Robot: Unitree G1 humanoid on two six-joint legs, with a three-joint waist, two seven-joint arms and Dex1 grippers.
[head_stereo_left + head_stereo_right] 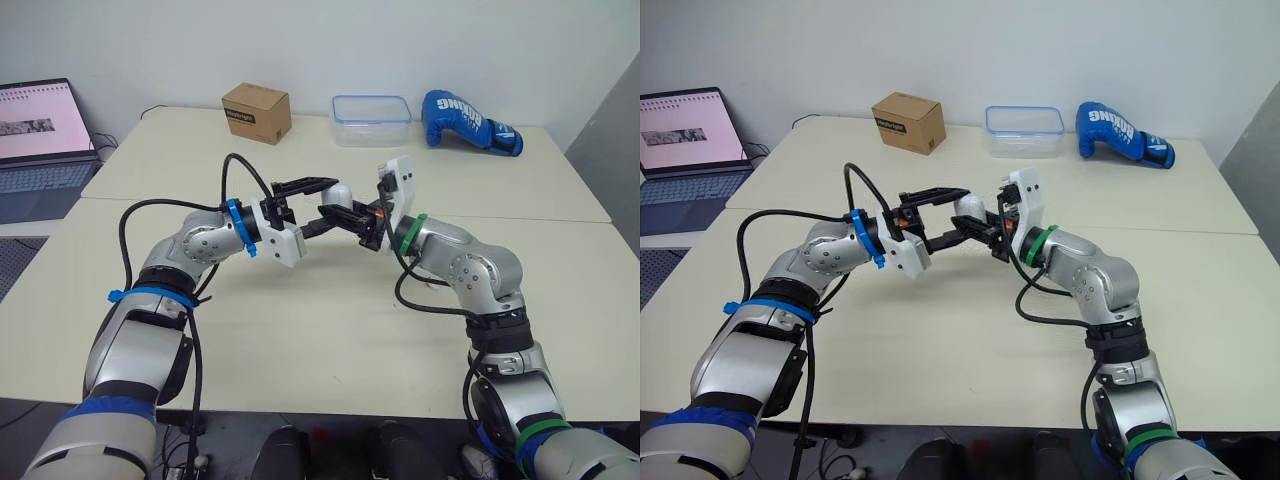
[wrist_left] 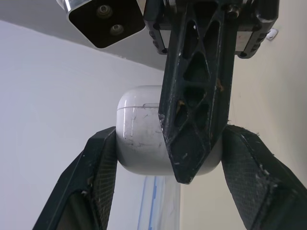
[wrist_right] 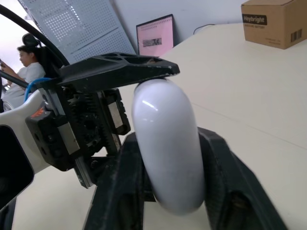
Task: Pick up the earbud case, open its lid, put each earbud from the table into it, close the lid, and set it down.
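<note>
The white earbud case (image 1: 339,192) is held in the air over the middle of the table (image 1: 300,330), lid closed. My left gripper (image 1: 330,205) reaches in from the left and is shut on it, one finger above and one below. From the right, my right gripper (image 1: 347,215) is also shut on the case, its two fingers flanking the rounded body (image 3: 165,143). In the left wrist view the lid seam shows on the case (image 2: 139,134), and a right finger (image 2: 192,110) crosses in front of it.
Along the table's far edge stand a cardboard box (image 1: 257,112), a clear plastic container (image 1: 371,120) and a blue boxing glove (image 1: 468,122). A laptop (image 1: 40,130) sits on a side desk at the left. A person (image 3: 26,72) sits off to the left of the table.
</note>
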